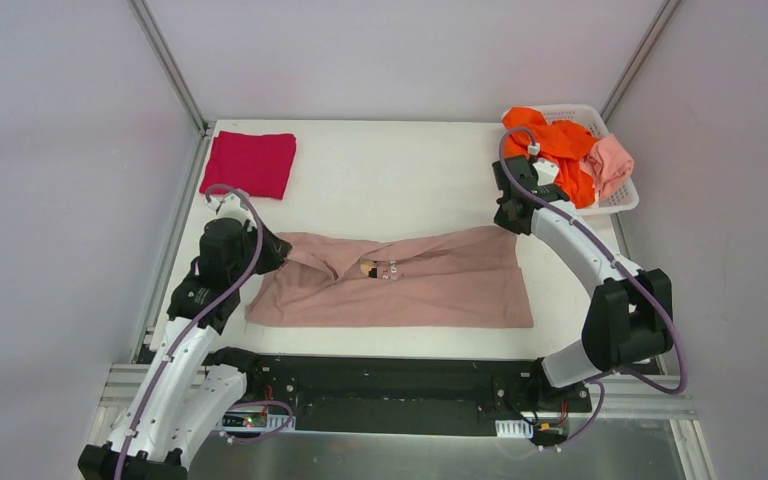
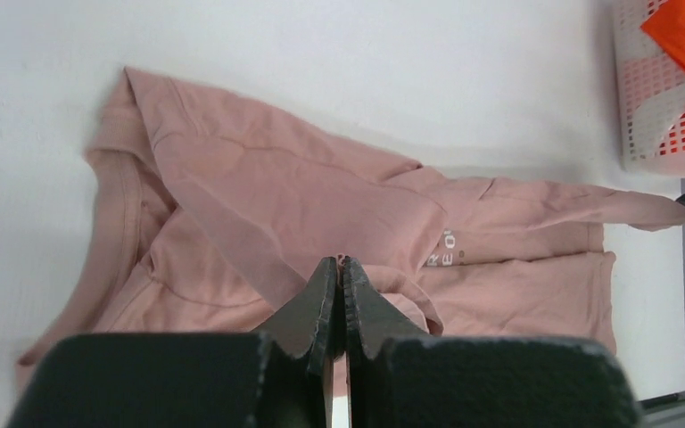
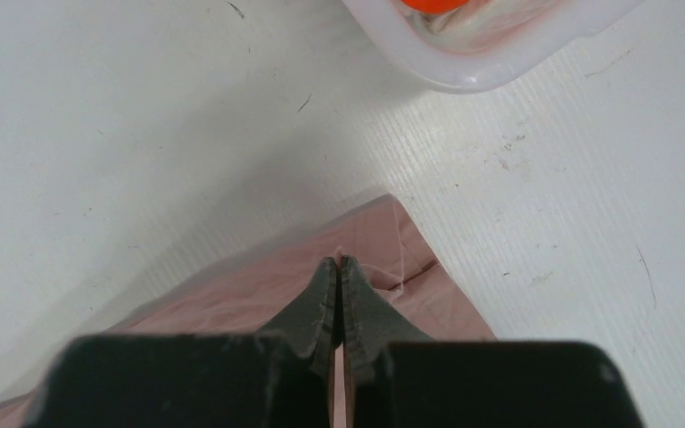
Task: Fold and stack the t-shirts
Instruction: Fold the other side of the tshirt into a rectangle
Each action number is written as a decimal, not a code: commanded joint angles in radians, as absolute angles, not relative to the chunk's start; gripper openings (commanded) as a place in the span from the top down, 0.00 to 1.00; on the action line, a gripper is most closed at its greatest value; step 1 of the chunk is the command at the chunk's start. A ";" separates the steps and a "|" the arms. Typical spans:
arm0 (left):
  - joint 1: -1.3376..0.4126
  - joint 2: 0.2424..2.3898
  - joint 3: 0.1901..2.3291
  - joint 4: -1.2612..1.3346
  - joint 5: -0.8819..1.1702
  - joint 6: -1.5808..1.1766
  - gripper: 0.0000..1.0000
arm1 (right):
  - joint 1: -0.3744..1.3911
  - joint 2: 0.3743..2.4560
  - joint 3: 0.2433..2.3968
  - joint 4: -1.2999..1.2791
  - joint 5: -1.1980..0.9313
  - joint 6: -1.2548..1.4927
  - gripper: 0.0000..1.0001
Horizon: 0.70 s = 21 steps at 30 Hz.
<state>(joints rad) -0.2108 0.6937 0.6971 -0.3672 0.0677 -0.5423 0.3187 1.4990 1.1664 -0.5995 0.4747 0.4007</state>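
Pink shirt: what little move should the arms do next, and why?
Probably lift both pinched spots slightly and carry them toward the near edge. The left gripper and right gripper are each shut on the far edge of the pink shirt, whose middle is wrinkled.

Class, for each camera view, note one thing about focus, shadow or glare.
Top external: evenly lit, sharp throughout. Left wrist: left gripper soft near the lens, soft shadow behind the pink t-shirt. Right wrist: right gripper soft, sheen on the basket rim.
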 commanded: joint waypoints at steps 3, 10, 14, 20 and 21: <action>-0.222 0.607 0.615 -0.492 0.031 -0.672 1.00 | 0.316 1.462 1.153 -0.627 0.501 0.377 1.00; -0.222 0.466 0.519 -0.593 -0.044 -0.785 1.00 | 0.314 1.446 1.086 -0.626 0.486 0.390 1.00; -0.222 0.420 0.520 -0.655 -0.075 -0.834 1.00 | 0.308 1.443 1.085 -0.637 0.486 0.394 1.00; -0.222 0.371 0.503 -0.705 -0.101 -0.882 1.00 | 0.307 1.427 1.057 -0.657 0.509 0.403 0.98; -0.223 0.372 0.498 -0.707 -0.102 -0.886 1.00 | 0.306 1.424 1.049 -0.657 0.505 0.404 0.98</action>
